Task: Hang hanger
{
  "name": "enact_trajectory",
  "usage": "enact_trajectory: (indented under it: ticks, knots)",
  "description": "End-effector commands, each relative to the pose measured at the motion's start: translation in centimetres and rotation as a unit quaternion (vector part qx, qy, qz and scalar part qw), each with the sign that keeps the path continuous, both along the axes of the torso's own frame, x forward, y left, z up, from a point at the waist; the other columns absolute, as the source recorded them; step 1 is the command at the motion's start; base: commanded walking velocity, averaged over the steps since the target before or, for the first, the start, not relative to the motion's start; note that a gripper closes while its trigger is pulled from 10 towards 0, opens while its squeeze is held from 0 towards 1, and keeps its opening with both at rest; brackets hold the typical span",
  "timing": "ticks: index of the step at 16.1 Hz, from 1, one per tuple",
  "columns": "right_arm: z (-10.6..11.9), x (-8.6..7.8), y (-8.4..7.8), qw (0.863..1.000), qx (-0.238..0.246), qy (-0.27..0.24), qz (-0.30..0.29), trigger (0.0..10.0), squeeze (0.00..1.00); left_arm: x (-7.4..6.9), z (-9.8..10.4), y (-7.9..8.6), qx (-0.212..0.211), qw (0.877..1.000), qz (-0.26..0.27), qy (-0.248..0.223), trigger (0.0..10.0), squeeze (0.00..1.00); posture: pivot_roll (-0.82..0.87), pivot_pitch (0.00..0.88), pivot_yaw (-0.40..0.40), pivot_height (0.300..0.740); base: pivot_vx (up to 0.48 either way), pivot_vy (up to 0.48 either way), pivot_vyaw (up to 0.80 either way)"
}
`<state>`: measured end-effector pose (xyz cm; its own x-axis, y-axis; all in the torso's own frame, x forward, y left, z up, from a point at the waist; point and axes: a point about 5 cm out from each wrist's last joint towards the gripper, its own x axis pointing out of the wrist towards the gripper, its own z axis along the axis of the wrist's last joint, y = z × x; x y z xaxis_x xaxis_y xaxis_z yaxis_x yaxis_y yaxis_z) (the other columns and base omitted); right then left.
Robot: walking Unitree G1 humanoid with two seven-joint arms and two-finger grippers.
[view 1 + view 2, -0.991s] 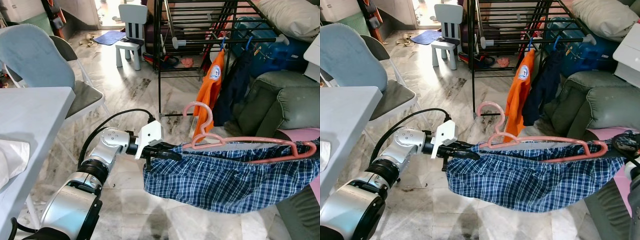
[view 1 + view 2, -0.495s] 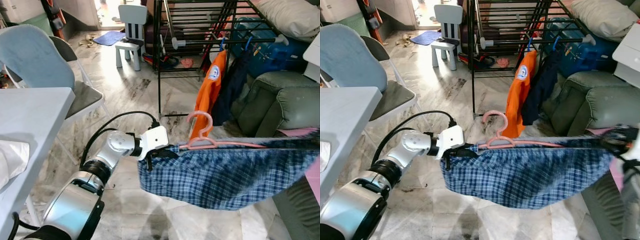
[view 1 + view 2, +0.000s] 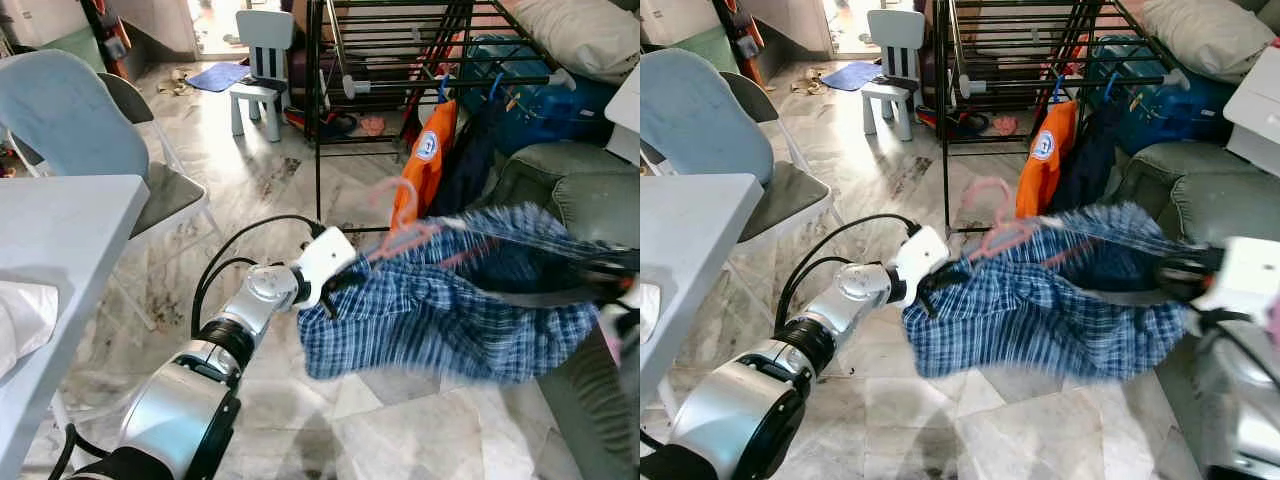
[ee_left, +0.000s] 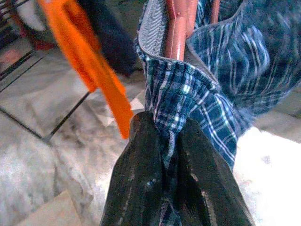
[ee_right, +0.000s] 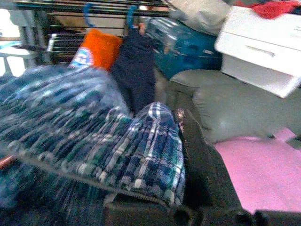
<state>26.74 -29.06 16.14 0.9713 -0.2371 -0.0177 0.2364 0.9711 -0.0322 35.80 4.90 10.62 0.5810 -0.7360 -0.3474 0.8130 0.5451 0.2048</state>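
Hanger (image 3: 400, 225) with plaid shorts (image 3: 450, 310), drying rack (image 3: 400, 60) behind

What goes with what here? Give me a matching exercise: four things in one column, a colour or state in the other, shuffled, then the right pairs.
Things:
1. plaid shorts
2. hanger
3. shirt on the drying rack
4. small child's chair

Colours or states:
A. orange, hanging from a blue hook
B. white, standing on the floor by the rack
C. blue checked, pinched at each end by the left gripper and right gripper
D. pink, threaded through the waistband

Pairs: 1-C, 2-D, 3-A, 4-B
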Motion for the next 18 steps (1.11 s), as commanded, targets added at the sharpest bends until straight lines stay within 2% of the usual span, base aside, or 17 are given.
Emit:
enact_trajectory:
  ticks: [1, 2, 3, 6, 9, 10, 12, 13, 14, 15, 16, 17, 18]
  knots:
    - [0.4, 0.3, 1.8, 0.999, -0.007, -0.015, 0.04, 0.0, 0.0, 0.4, 0.4, 0.0, -0.013, 0.999, 0.031, -0.003, 0.0, 0.0, -0.08, 0.0, 0.004, 0.74, 0.0, 0.0, 0.0]
    - [0.2, 0.3, 2.6, 0.998, 0.001, -0.015, 0.059, 0.0, 0.0, 0.4, 0.4, -0.1, -0.017, 0.999, 0.038, -0.003, 0.0, 0.0, -0.08, 0.0, 0.007, 0.74, 0.0, 0.0, 0.0]
    - [-0.3, 0.3, 4.8, 0.993, 0.012, -0.008, 0.115, 0.0, 0.0, 0.6, 0.6, -0.4, -0.03, 0.997, 0.066, 0.0, 0.0, 0.0, -0.09, 0.0, 0.009, 0.74, 0.0, 0.0, 0.0]
    - [-2.3, -0.7, 7.3, 0.98, 0.007, 0.041, 0.194, 0.0, 0.0, 0.6, 0.6, -0.8, -0.046, 0.996, 0.074, 0.017, 0.0, 0.0, -0.09, 0.0, 0.01, 0.74, 0.0, 0.0, 0.0]
    - [-5.0, -2.6, 9.6, 0.953, 0.015, 0.124, 0.276, 0.0, 0.0, 0.8, 1.0, -1.0, -0.054, 0.995, 0.08, 0.018, 0.0, 0.0, -0.09, 0.0, 0.009, 0.74, 0.0, 0.0, 0.0]
    - [-6.3, -3.9, 10.7, 0.936, 0.011, 0.159, 0.315, 0.0, 0.0, 0.9, 1.2, -1.0, -0.06, 0.994, 0.087, 0.02, 0.0, 0.0, -0.09, 0.0, 0.007, 0.74, 0.0, 0.0, 0.0]
    - [-6.9, -4.8, 11.3, 0.922, -0.001, 0.18, 0.342, 0.0, 0.0, 1.0, 1.2, -1.0, -0.064, 0.994, 0.09, 0.023, 0.0, 0.0, -0.09, 0.0, 0.007, 0.74, 0.0, 0.0, 0.0]
    - [-7.6, -5.3, 11.9, 0.91, -0.016, 0.201, 0.362, 0.0, 0.0, 1.1, 1.4, -0.9, -0.066, 0.993, 0.091, 0.023, 0.0, 0.0, -0.09, 0.0, 0.005, 0.74, 0.0, 0.0, 0.0]
    - [-7.7, -5.4, 12.0, 0.908, -0.019, 0.206, 0.365, 0.0, 0.0, 1.1, 1.4, -0.9, -0.066, 0.993, 0.092, 0.023, 0.0, 0.0, -0.09, 0.0, 0.005, 0.74, 0.0, 0.0, 0.0]
    - [-8.8, -5.5, 11.5, 0.9, -0.067, 0.24, 0.358, 10.0, 0.0, 1.2, 1.5, -0.8, -0.067, 0.993, 0.092, 0.021, 0.0, 0.0, -0.09, 0.0, 0.002, 0.74, 0.0, 0.0, 0.0]
    - [-9.4, -5.3, 10.8, 0.9, -0.094, 0.257, 0.338, 10.0, 0.0, 1.2, 1.6, -0.7, -0.067, 0.993, 0.093, 0.02, 0.0, 0.0, -0.09, 0.0, 0.0, 0.74, 0.0, 0.0, 0.0]
    - [-9.3, -5.1, 10.0, 0.907, -0.096, 0.255, 0.32, 10.0, 0.0, 1.3, 1.7, -0.5, -0.063, 0.994, 0.092, 0.015, 0.0, 0.0, -0.09, 0.0, -0.001, 0.74, 0.0, 0.0, 0.0]
    - [-9.1, -4.9, 9.2, 0.914, -0.098, 0.255, 0.299, 10.0, 1.0, 1.4, 1.7, -0.3, -0.062, 0.993, 0.095, 0.013, 0.0, 0.0, -0.09, 0.0, -0.004, 0.74, 0.0, 0.0, 0.0]
